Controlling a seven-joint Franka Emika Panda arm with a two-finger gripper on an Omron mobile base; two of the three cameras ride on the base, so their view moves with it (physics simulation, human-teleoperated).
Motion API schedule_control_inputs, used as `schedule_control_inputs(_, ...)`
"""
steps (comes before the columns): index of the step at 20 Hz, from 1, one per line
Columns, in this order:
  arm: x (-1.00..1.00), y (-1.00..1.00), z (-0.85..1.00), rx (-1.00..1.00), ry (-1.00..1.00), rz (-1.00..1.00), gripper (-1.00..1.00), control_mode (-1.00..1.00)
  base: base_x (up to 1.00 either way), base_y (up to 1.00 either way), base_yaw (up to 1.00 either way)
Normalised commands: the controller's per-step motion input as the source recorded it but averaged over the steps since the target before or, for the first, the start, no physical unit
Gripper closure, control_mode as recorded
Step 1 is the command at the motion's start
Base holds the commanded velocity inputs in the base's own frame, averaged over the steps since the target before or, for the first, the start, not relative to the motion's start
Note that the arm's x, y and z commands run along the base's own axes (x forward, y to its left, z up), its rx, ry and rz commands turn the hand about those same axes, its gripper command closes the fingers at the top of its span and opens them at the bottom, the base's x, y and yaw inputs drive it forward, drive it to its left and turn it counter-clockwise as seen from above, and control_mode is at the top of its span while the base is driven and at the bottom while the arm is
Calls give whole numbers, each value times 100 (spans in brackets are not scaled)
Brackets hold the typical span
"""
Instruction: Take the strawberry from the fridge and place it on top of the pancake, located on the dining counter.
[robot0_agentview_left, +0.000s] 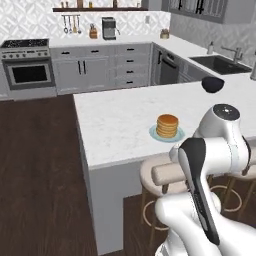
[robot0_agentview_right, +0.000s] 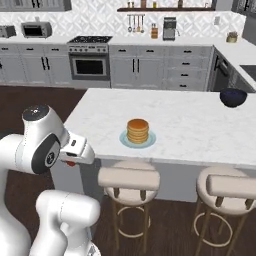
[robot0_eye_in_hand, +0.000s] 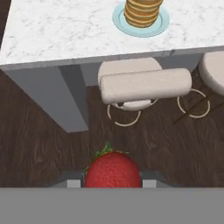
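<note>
Carry step: gripper (robot0_eye_in_hand: 113, 183) pinching the strawberry (robot0_eye_in_hand: 113, 169).
Next: lift over the dining counter (robot0_eye_in_hand: 65, 30) onto the pancake (robot0_eye_in_hand: 142, 11).

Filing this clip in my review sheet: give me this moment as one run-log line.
phase: carry | gripper: shut on strawberry | position: short of dining counter, above floor | pancake: on plate, bare | next: likely lift over counter edge

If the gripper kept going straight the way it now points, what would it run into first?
Most likely the dark wood floor in front of the bar stool: the gripper, shut on the strawberry, looks down past the dining counter edge. Depth is uncertain.
</note>
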Motion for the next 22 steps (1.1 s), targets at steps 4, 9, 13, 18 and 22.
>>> schedule_control_inputs(4, 0, 0, 0, 0, 0, 0, 100, 100, -6, -82, 37)
schedule_control_inputs(9, 0, 0, 0, 0, 0, 0, 100, 100, 13, -44, 19)
schedule_control_inputs(13, 0, 0, 0, 0, 0, 0, 100, 100, 21, -1, 0)
schedule_control_inputs(18, 0, 0, 0, 0, 0, 0, 100, 100, 67, -32, -3)
schedule_control_inputs(22, 0, 0, 0, 0, 0, 0, 100, 100, 61, -30, -2)
